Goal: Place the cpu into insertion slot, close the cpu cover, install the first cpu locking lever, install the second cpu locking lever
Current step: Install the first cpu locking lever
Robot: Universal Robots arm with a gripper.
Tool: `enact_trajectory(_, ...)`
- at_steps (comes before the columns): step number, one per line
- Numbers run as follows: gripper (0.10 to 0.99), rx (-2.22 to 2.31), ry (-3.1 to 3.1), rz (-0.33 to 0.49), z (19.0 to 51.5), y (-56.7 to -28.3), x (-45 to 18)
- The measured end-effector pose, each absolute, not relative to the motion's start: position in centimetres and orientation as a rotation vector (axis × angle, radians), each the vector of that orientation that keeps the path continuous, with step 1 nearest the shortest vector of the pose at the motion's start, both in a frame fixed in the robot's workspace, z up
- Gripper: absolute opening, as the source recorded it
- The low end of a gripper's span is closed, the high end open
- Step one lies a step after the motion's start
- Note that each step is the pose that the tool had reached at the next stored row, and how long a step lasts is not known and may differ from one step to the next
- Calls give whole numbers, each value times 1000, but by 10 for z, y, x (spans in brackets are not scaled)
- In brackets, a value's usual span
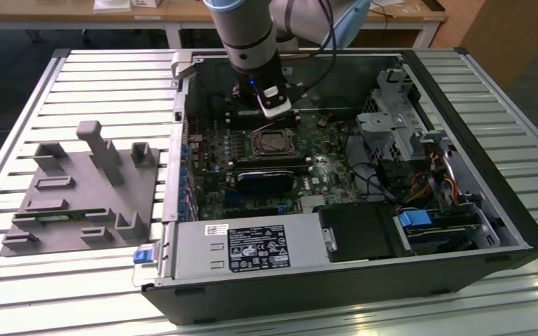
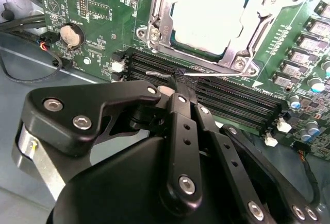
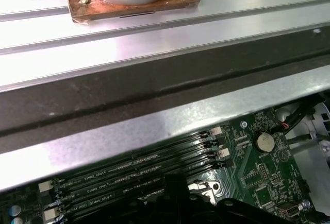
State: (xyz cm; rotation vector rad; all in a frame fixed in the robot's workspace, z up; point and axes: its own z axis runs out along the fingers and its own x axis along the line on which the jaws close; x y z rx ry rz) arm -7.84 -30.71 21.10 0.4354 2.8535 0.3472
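Note:
The cpu (image 2: 209, 15), with its silvery top, lies in the insertion slot (image 1: 274, 143) on the green board. Around it the silver cpu cover (image 2: 260, 31) lies flat, its window framing the chip. A thin metal locking lever (image 2: 216, 71) runs along the socket edge nearest the memory slots. My gripper (image 2: 179, 80) is shut, and its black fingertips sit right at this lever. Whether they pinch it or only press on it I cannot tell. In the exterior view the gripper (image 1: 277, 110) hangs inside the open computer case, just beyond the socket.
Long black memory slots (image 2: 232, 100) lie beside the socket, also seen in the first wrist view (image 3: 139, 175). A coin battery (image 2: 70, 34) and cables sit nearby. A power supply (image 1: 241, 248) and drive cage (image 1: 400, 119) fill the case. A grey fixture (image 1: 82, 189) stands at the exterior view's left.

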Motion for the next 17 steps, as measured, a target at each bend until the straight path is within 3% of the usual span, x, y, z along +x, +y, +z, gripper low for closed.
enact_trajectory(17,106,423,2824,329,200,-307,-78)
